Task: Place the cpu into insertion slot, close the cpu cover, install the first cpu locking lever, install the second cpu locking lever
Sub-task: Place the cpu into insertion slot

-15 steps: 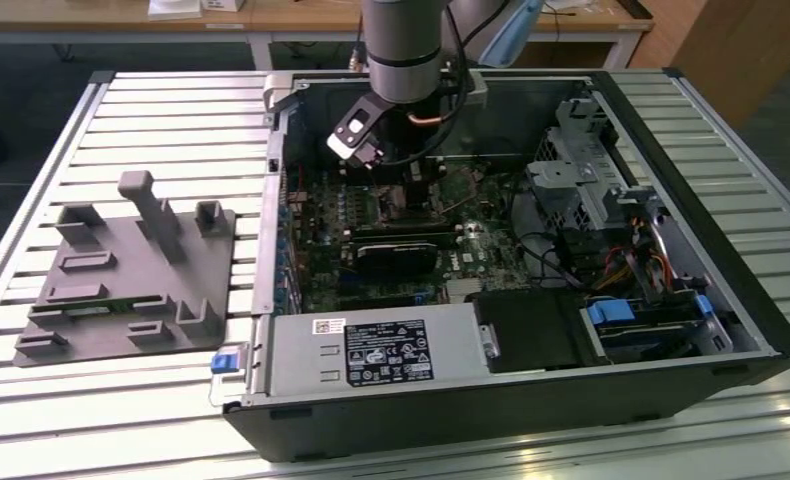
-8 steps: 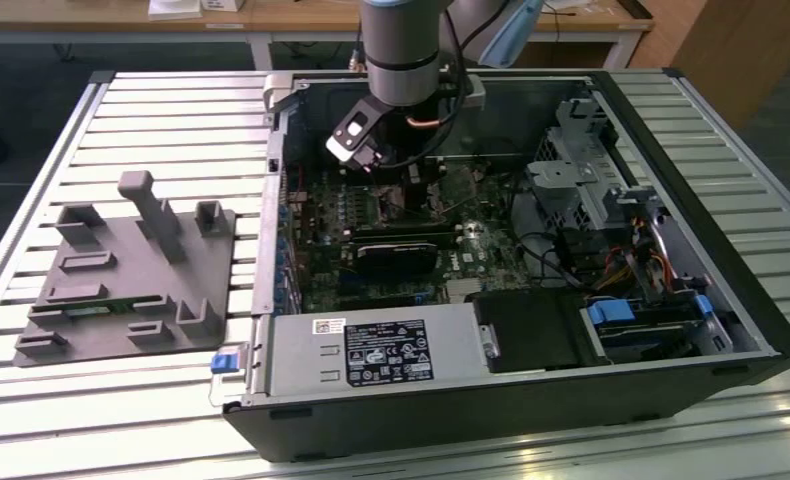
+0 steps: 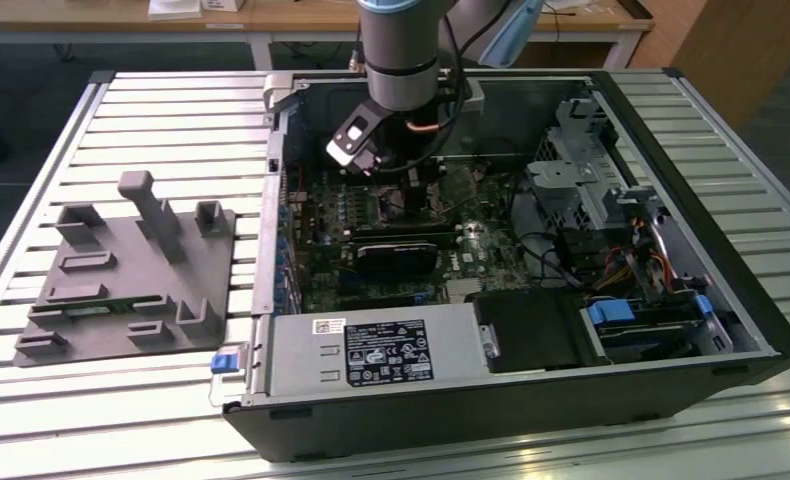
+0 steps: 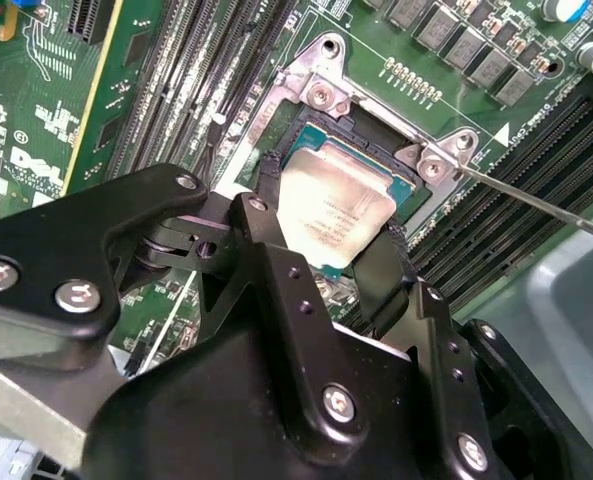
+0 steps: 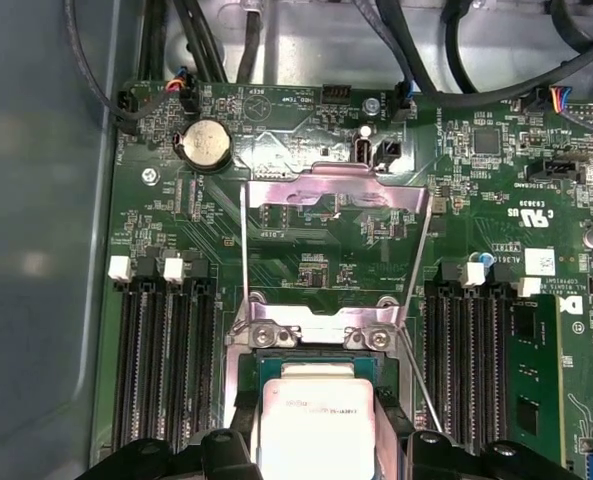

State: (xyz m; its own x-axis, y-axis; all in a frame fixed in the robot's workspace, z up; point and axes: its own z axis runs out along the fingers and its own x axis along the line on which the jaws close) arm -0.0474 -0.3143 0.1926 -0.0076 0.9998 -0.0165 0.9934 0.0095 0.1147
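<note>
– Jaws are closed on two opposite edges of the cpu [image 4: 334,215], is it so?
– Yes, they hold it flat, directly over the insertion slot [image 4: 321,95]; whether seated I cannot tell. The cpu cover [image 5: 336,192] stands open beyond the slot, clear of it

Black, screw-studded end effector [image 4: 331,215], apparently metal.

Arm's pincer [image 3: 411,183] inside open computer case [image 3: 502,405], grey fixture [image 3: 128,270] beside it
</note>
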